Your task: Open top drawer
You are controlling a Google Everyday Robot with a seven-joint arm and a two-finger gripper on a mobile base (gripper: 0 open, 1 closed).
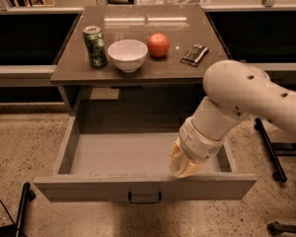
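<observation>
The top drawer (89, 189) stands pulled far out from under the grey-brown cabinet top (69, 73). Its inside is bare. A small dark pull handle (144, 198) sits at the centre of its front panel. My gripper (183, 168) hangs at the right, just above the top edge of the front panel. My white arm (246, 95) comes in from the right and covers the drawer's right rear corner.
On the cabinet top stand a green can (95, 46), a white bowl (127, 55), a red-orange fruit (158, 45) and a small dark packet (194, 55). Dark chair legs (269, 152) stand on the speckled floor at the right; a black leg (22, 204) at lower left.
</observation>
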